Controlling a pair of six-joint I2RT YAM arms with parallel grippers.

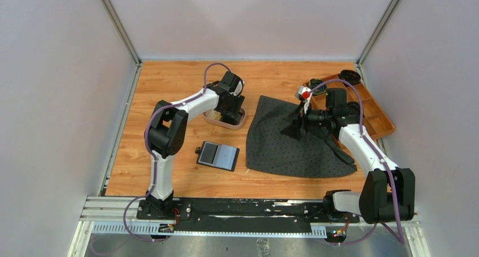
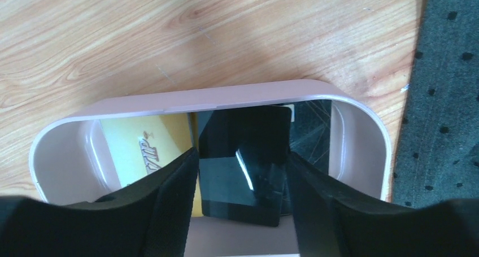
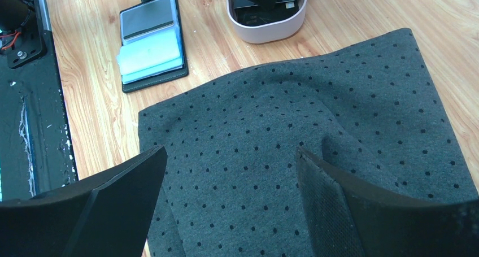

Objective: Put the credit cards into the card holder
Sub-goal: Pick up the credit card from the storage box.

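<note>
The black card holder [image 1: 218, 155] lies open on the wood in front of the pinkish tray [image 1: 240, 123]. In the right wrist view the card holder [image 3: 131, 83] shows a pale blue card [image 3: 149, 56] on its near half. My left gripper [image 2: 243, 155] reaches down into the tray [image 2: 226, 96], and its jaws are closing on the two sides of a black card [image 2: 243, 155] whose near end is tilted up. A gold-yellow card [image 2: 141, 147] and another dark card [image 2: 310, 127] lie in the tray. My right gripper [image 3: 230, 155] is open and empty above the cloth.
A dark grey dotted cloth [image 1: 288, 141] lies rumpled at centre right, under my right gripper [image 1: 295, 124]. An orange-brown compartmented box [image 1: 375, 113] with small parts stands at the far right. White walls close in the table on three sides.
</note>
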